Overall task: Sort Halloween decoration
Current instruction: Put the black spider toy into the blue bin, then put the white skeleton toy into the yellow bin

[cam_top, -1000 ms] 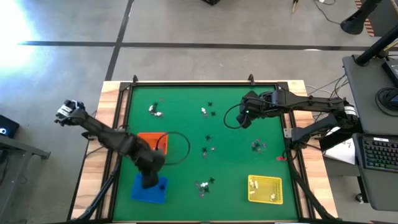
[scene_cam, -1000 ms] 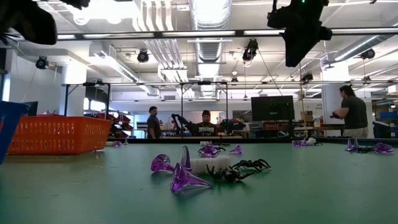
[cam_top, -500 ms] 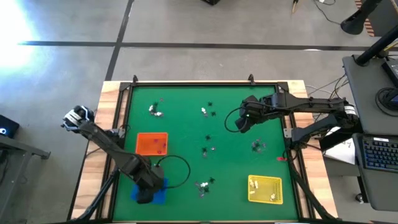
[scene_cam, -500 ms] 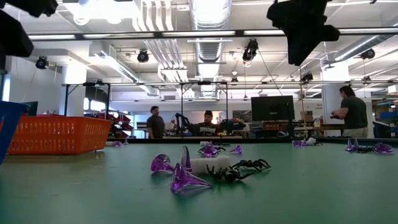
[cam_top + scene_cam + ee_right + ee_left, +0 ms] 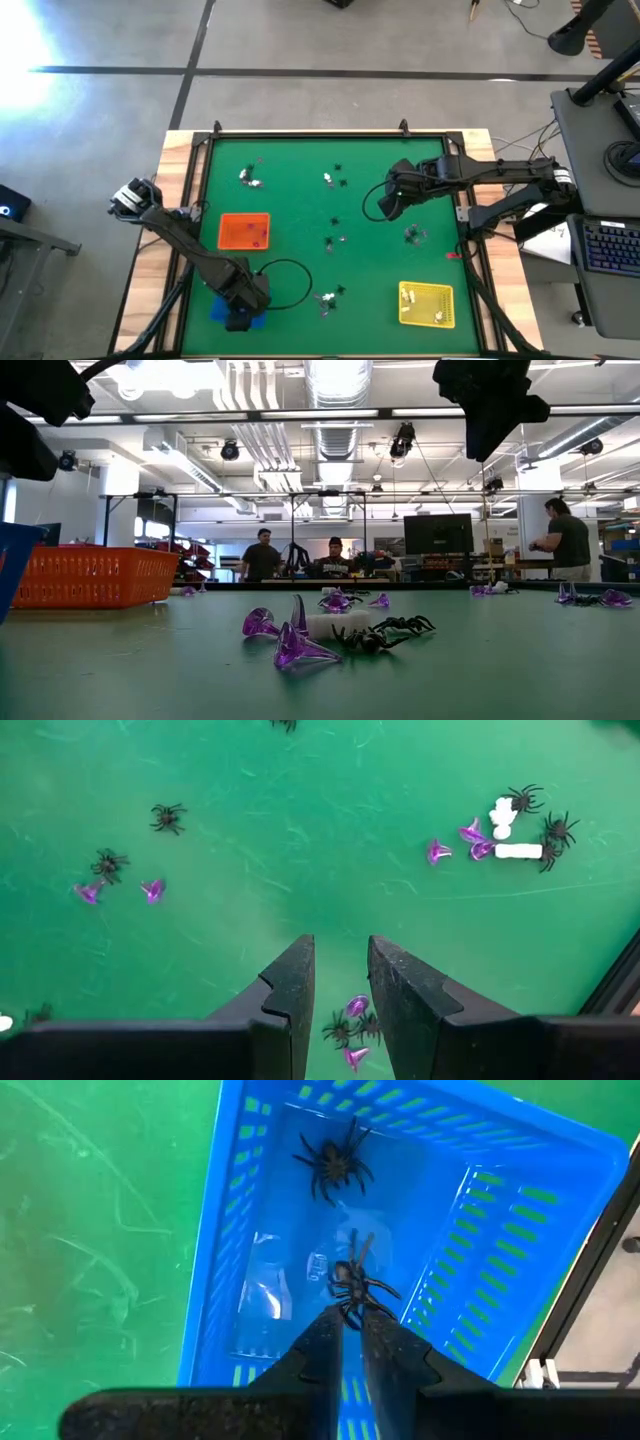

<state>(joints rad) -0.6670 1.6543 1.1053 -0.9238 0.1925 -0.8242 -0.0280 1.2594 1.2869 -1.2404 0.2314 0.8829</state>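
**Spider at the fingertips, over the blue tray**

The left gripper (image 5: 352, 1318) hangs over the blue tray (image 5: 520, 1230), fingers nearly pressed together with a narrow slit between, a black spider (image 5: 355, 1283) at their tips; whether it is pinched or already loose I cannot tell. The risk, as I judge it: legs snag on a finger and the spider rides back out.

The right gripper (image 5: 340, 982) waits spread above the green mat (image 5: 300, 190), holding nothing.

Count: two spiders in the blue tray, the second (image 5: 334, 1162) lying farther in; three trays, blue, orange (image 5: 244, 231) and yellow (image 5: 426, 304); small clusters of spiders and purple trinkets (image 5: 152, 889) scattered unsorted across the mat.
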